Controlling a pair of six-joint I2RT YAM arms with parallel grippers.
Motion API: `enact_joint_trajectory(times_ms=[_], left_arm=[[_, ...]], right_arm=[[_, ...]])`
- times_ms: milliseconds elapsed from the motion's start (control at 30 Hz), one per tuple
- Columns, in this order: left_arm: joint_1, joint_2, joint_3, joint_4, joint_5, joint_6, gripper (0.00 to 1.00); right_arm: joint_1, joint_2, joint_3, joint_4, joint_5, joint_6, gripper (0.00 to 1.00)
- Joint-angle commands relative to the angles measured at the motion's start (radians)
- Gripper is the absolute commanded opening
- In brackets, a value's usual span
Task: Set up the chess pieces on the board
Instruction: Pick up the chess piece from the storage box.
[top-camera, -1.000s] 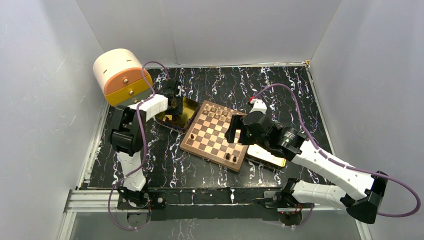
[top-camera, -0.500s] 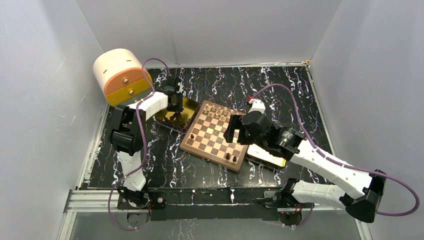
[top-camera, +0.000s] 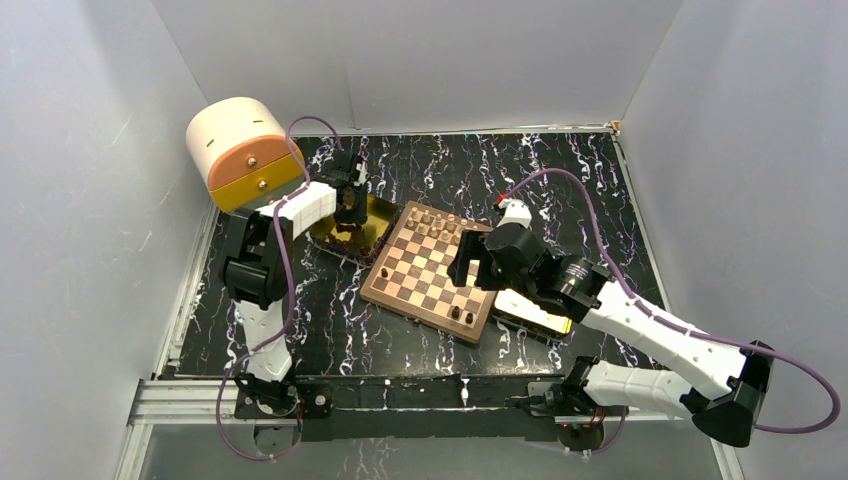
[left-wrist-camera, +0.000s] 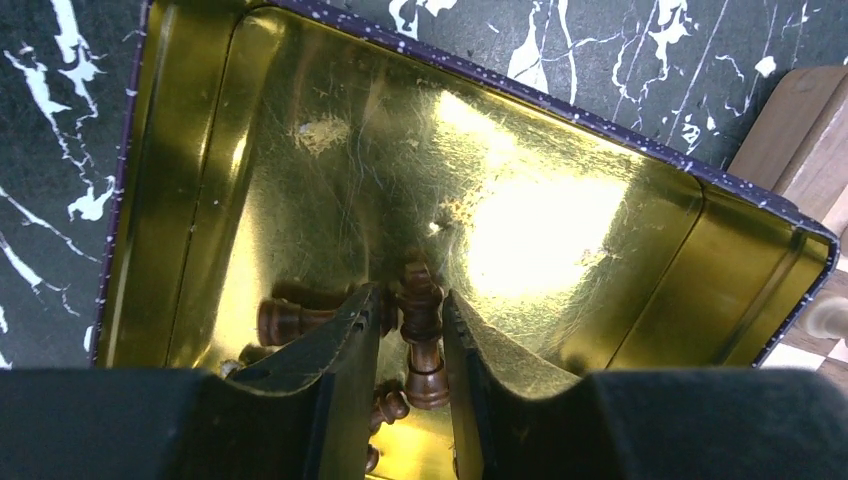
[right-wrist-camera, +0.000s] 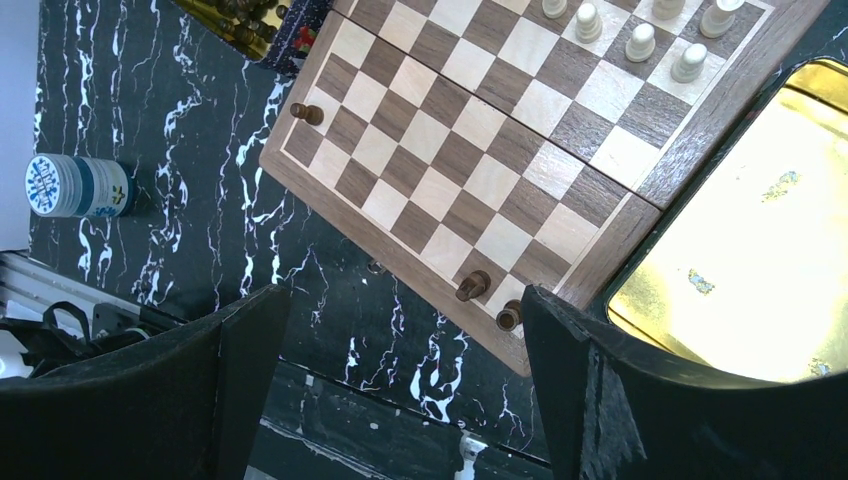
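The board (top-camera: 420, 270) lies angled at the table's middle. Light chess pieces (right-wrist-camera: 640, 40) stand along its far side. Three dark ones (right-wrist-camera: 472, 286) stand near its near edge and left corner. My left gripper (left-wrist-camera: 410, 295) is down in a gold tray (left-wrist-camera: 560, 220) left of the board, closing on a dark chess piece (left-wrist-camera: 424, 330). More dark pieces (left-wrist-camera: 285, 320) lie under and beside the left finger. My right gripper (right-wrist-camera: 400, 300) hovers open and empty over the board's near right part; in the top view the right gripper (top-camera: 470, 262) covers that edge.
A second gold tray (right-wrist-camera: 740, 270) lies against the board's right side. A cream and orange drawer box (top-camera: 240, 150) stands at the back left. A small white and blue bottle (right-wrist-camera: 75, 186) shows on the black marbled table in the right wrist view.
My left gripper is still closing on a dark piece in the tray and has shifted slightly toward the back. The right arm has hardly moved.
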Motion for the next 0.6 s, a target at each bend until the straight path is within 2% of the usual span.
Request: enact_joint_trajectory(times_ms=[0,233,400,567], left_arm=[[0.002,0.02,0.024,-0.019,0.032,-0.006,0.27],[0.001,0.035,0.028,-0.015,0.068,-0.009,0.27],[0.001,0.022,0.047,-0.024,0.113,-0.012,0.17],[0.001,-0.053,0.075,-0.032,0.165,-0.049,0.16]], right_arm=[[0.003,-0.026,-0.003,0.046,0.014,0.006,0.95],[0.004,-0.025,-0.003,0.044,0.013,0.005,0.95],[0.003,-0.028,-0.005,0.046,0.022,0.006,0.95],[0.003,-0.033,-0.017,0.079,0.006,-0.004,0.97]])
